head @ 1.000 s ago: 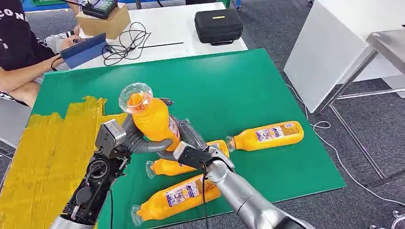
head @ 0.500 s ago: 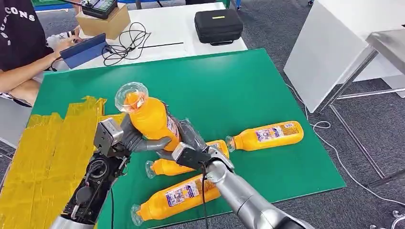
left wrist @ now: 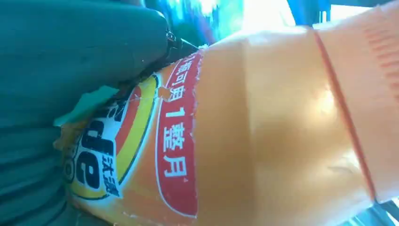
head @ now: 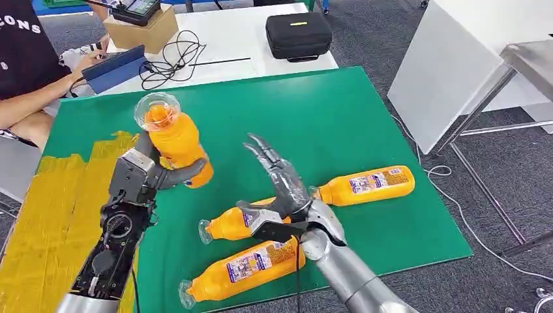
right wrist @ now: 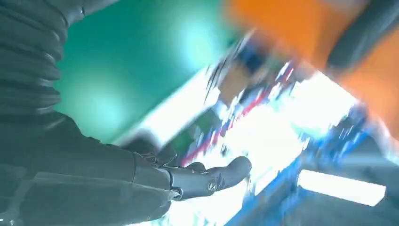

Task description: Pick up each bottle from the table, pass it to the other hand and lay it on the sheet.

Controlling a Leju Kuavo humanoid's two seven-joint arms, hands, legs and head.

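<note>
My left hand (head: 147, 176) grips an orange juice bottle (head: 175, 142), raised and tilted with its clear neck end up, above the green mat near the yellow sheet (head: 59, 222). In the left wrist view the bottle's label (left wrist: 141, 155) sits right against the hand (left wrist: 70, 94). To the right of that bottle my right hand (head: 280, 186) is open with fingers spread and holds nothing; its thumb (right wrist: 207, 181) is apart from the blurred bottle (right wrist: 301, 37). Three more orange bottles lie on the mat: one at the right (head: 365, 185), one (head: 229, 225) under the right hand, one (head: 242, 268) near the front edge.
The green mat (head: 326, 111) covers the table, with the yellow sheet on its left part. Behind it stands a white table with a black case (head: 298, 35), cables (head: 171, 57) and a cardboard box (head: 145, 29). A seated person (head: 26, 72) is at the far left. A white panel (head: 450, 72) stands right.
The right hand has let go of the bottle and opened, drawing back to the right. The left hand has carried the bottle left toward the yellow sheet.
</note>
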